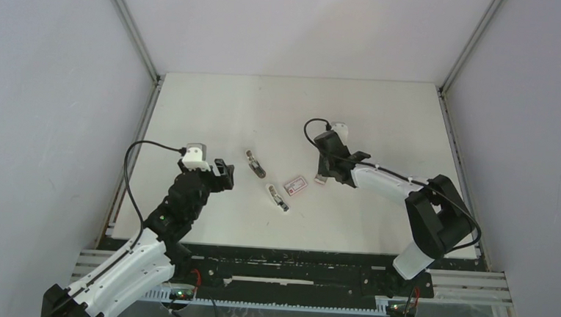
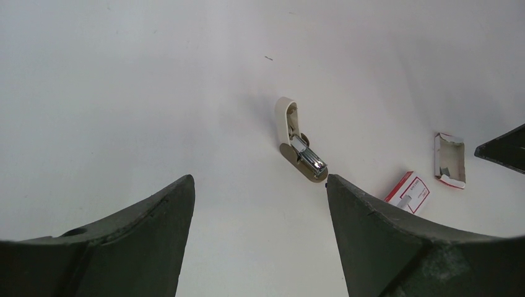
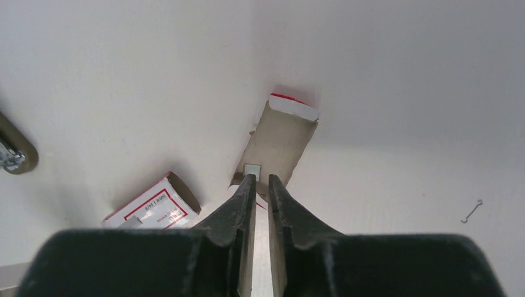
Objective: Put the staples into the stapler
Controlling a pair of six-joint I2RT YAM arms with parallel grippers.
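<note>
**Staple box pulled apart, stapler lying open**

On the left, the left gripper [image 1: 224, 176] hangs over the table [image 1: 214, 110] with its fingers spread wide and nothing between them. Just to its right lies the stapler [image 2: 301, 150], hinged open, with its white top raised and the chrome channel showing. A second small white piece [image 1: 278, 197] lies nearer the arms. Next comes the red-and-white sleeve [image 3: 155, 204] of the staple box, lying flat and apart from its tray [image 3: 282, 136], which rests further right. The right gripper [image 3: 262, 179] is low over the tray's near end, its fingers drawn nearly together with only a slit between them. A small grey block [image 3: 252, 169], likely a strip of staples, sits at the tips, and I cannot tell whether it is pinched. A loose staple [image 3: 472, 211] lies far right.

A strip should be light, hard and slick, and likely to snap where the staples are glued together. It wants a gentle pinch across its long sides, near the middle. The cardboard tray looks flimsy and will probably skid if nudged.
</note>
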